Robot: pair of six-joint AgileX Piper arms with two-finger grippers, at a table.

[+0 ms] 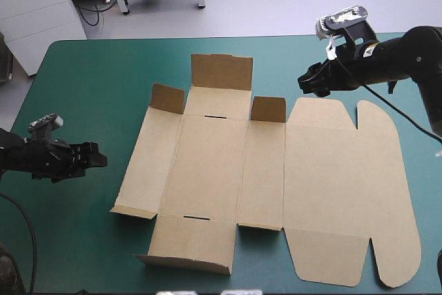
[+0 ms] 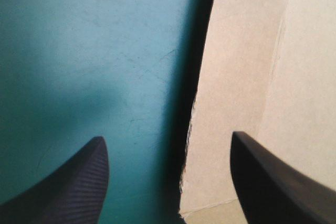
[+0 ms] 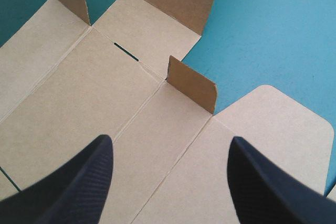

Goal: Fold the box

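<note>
A table [image 1: 83, 88] with a teal-green cover fills the scene, and the brown box [image 1: 207, 164] lies on it as a cut sheet, unfolded, from near the middle out toward the right edge. At the table's near edge the box's near flap [image 1: 186, 264] is lifted a little off the cover. The wide lid panel [image 1: 345, 191] with rounded corners lies flat toward the near right corner.

By the left edge, the left gripper [image 1: 97, 157] reaches in low and angled steeply down, pointing at the box's left side. Its black fingers stand well apart and hold nothing. In the left wrist view the left gripper [image 2: 167, 137] has one finger over bare cover and the other over the board of the box [image 2: 247, 77].

Farther back, three flaps stand upright along the box's far side, the widest [image 1: 221, 72] in the middle.

Toward the far right corner, the right gripper [image 1: 307, 82] hangs raised over the lid panel's far edge, angled down at the sheet. In its wrist view the right gripper [image 3: 170, 139] is spread wide and empty above the box [image 3: 79, 93].
</note>
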